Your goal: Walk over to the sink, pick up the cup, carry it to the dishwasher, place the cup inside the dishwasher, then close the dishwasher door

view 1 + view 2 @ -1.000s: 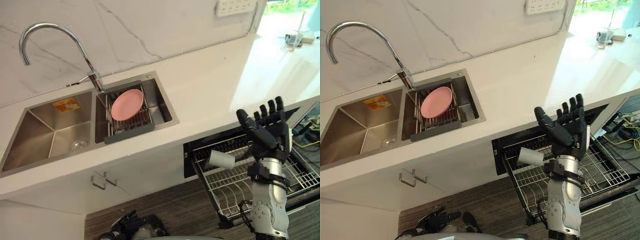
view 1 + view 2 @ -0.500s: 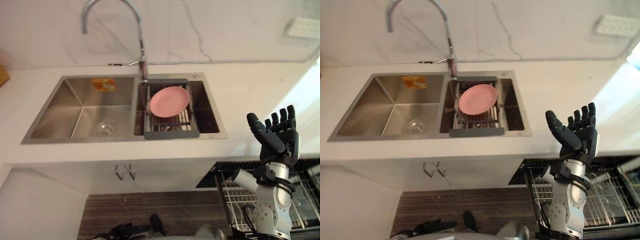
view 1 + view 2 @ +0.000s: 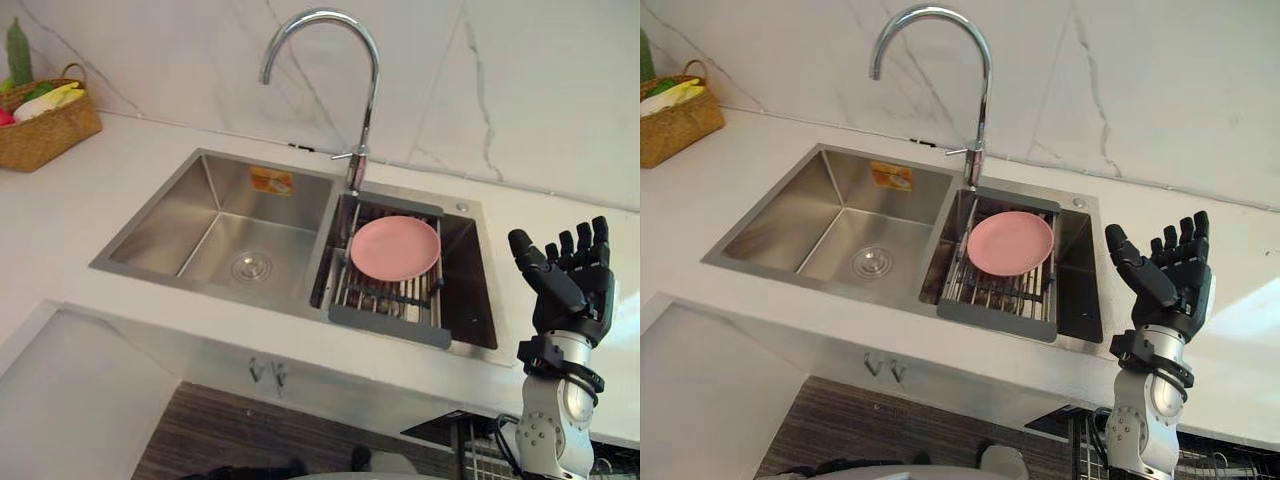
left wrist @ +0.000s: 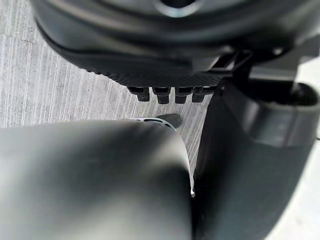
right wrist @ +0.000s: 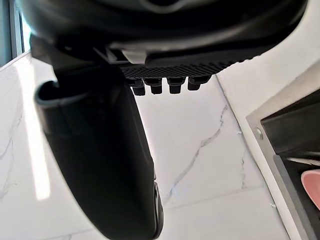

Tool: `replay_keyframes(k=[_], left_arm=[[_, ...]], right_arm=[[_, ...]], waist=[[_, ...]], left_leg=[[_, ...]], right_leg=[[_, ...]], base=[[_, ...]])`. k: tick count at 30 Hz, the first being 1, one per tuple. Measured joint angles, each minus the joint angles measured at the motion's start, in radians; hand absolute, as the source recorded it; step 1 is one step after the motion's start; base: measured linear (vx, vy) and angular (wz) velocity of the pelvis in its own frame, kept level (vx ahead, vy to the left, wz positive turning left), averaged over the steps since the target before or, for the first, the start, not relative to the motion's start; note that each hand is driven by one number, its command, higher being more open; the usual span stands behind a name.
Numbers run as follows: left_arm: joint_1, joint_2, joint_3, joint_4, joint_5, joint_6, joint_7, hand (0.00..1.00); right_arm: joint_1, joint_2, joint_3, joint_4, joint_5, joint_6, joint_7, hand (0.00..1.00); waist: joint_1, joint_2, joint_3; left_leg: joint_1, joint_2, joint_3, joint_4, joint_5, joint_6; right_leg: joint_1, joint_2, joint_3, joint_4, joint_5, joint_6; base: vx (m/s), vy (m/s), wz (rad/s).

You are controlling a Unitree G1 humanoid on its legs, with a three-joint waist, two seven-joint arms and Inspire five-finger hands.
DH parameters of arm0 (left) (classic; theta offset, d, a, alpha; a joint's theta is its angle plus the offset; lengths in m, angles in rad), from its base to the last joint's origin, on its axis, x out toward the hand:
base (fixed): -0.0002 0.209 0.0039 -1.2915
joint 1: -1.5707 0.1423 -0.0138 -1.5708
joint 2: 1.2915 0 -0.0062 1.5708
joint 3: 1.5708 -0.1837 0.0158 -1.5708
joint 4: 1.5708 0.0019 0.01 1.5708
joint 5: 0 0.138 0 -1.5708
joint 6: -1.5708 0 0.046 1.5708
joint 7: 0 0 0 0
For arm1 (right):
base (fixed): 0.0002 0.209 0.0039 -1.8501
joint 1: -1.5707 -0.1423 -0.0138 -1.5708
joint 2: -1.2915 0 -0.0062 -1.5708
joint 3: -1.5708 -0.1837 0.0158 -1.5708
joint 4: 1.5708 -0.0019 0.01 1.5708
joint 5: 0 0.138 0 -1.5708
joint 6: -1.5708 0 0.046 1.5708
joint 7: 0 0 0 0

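Observation:
My right hand (image 3: 565, 290) is raised upright in front of the counter's edge, right of the sink, with straight, spread fingers and nothing in it. Its wrist view looks along the right hand (image 5: 165, 45) at the marble wall and a corner of the sink. The double steel sink (image 3: 200, 215) lies ahead: its left basin is bare, and its right basin holds a drying rack (image 3: 385, 300) with a pink plate (image 3: 395, 248) on it. My left hand (image 4: 170, 60) hangs over the wood-look floor, fingers relaxed. A corner of the dishwasher's wire rack (image 3: 1087, 440) peeks out under the counter at lower right.
A tall curved faucet (image 3: 370, 100) rises between the two basins. A wicker basket (image 3: 45, 125) of vegetables stands on the white counter at far left. White cabinet fronts (image 3: 120, 400) run below the counter, above the dark floor.
The camera has swung left: sink and faucet shifted right, the basket came into view. The open dishwasher rack with the white cup slid off at lower right. The right hand stays raised and open.

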Motion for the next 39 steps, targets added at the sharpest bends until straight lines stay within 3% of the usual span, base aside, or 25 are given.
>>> replay_keyframes(k=[5, 9, 10, 16, 20, 23, 27, 31, 35, 39], left_arm=[[0.020, -0.007, 0.015, -0.002, -0.003, -0.020, 0.003, 1.00], [0.039, -0.016, 0.018, -0.002, -0.007, -0.069, 0.016, 1.00], [0.071, -0.045, 0.015, -0.012, -0.031, -0.139, 0.060, 1.00], [0.069, -0.043, 0.014, -0.012, -0.044, -0.137, 0.063, 1.00], [0.067, -0.039, 0.016, -0.010, -0.128, -0.116, 0.088, 1.00], [0.071, -0.047, 0.046, -0.034, -0.162, -0.111, 0.129, 1.00], [0.066, -0.048, 0.073, -0.045, -0.218, -0.086, 0.138, 1.00], [0.048, -0.047, 0.064, -0.044, -0.214, -0.066, 0.153, 1.00], [0.021, -0.035, 0.005, -0.042, -0.136, -0.075, 0.146, 1.00], [0.008, -0.028, -0.043, -0.041, -0.111, -0.077, 0.145, 1.00]], right_arm=[[0.000, 0.000, -0.003, 0.000, -0.001, 0.001, 0.021, 1.00], [0.002, 0.000, -0.002, 0.000, 0.008, 0.007, 0.097, 1.00], [0.018, -0.002, -0.002, -0.007, 0.008, 0.029, 0.144, 1.00], [0.018, -0.002, 0.016, -0.007, 0.008, 0.029, 0.144, 1.00], [0.017, -0.003, 0.056, -0.005, 0.011, 0.031, 0.146, 1.00], [0.011, -0.034, 0.103, 0.000, 0.001, 0.053, 0.154, 1.00], [-0.056, -0.160, 0.145, 0.008, -0.196, 0.106, 0.250, 1.00], [-0.162, -0.307, 0.143, 0.013, -0.300, 0.171, 0.297, 1.00], [-0.203, -0.331, 0.149, 0.033, -0.425, 0.233, 0.343, 1.00], [-0.203, -0.337, 0.195, 0.042, -0.537, 0.251, 0.391, 1.00]], waist=[[-0.020, 0.007, -0.001], [-0.024, 0.017, 0.000], [-0.042, 0.067, 0.014], [-0.038, 0.065, 0.016], [-0.013, 0.063, 0.041], [0.013, 0.063, 0.055], [0.052, 0.059, 0.058], [0.050, 0.060, 0.058], [0.056, 0.059, 0.058], [0.056, 0.058, 0.059]], left_leg=[[0.009, 0.014, 0.034, 0.000, -0.004, -0.005], [0.021, 0.024, 0.078, 0.000, -0.010, -0.011], [0.029, 0.047, 0.124, -0.008, -0.031, -0.017], [0.026, 0.050, 0.124, 0.004, -0.032, -0.016], [0.006, 0.082, 0.144, 0.149, -0.102, -0.022], [-0.015, 0.133, 0.193, 0.260, -0.157, -0.020], [-0.036, 0.177, 0.224, 0.326, -0.190, -0.024], [-0.036, 0.183, 0.230, 0.326, -0.189, -0.023], [-0.022, 0.173, 0.229, 0.296, -0.180, -0.024], [-0.011, 0.151, 0.222, 0.243, -0.152, -0.019]], right_leg=[[0.021, 0.022, 0.023, -0.049, 0.020, -0.012], [0.031, 0.040, 0.059, -0.075, 0.037, -0.017], [0.045, 0.067, 0.073, -0.108, 0.049, -0.031], [0.048, 0.066, 0.070, -0.106, 0.048, -0.030], [0.080, 0.060, 0.055, -0.080, 0.023, -0.028], [0.104, 0.069, 0.020, -0.074, -0.005, -0.036], [0.104, 0.065, -0.068, -0.085, 0.004, -0.048], [0.109, 0.074, -0.067, -0.100, 0.028, -0.052], [0.121, 0.073, -0.074, -0.116, 0.031, -0.051], [0.125, 0.063, -0.084, -0.130, 0.035, -0.046]], base=[[0.05, -0.033, -0.20], [0.00, -0.003, -0.24], [-0.01, -0.003, -0.09], [0.00, -0.001, 0.01], [-0.01, -0.025, 0.12], [-0.06, -0.065, 0.12], [-0.01, -0.050, -0.24], [0.04, -0.036, -0.09], [0.05, -0.021, 0.02], [0.01, 0.002, 0.09]])
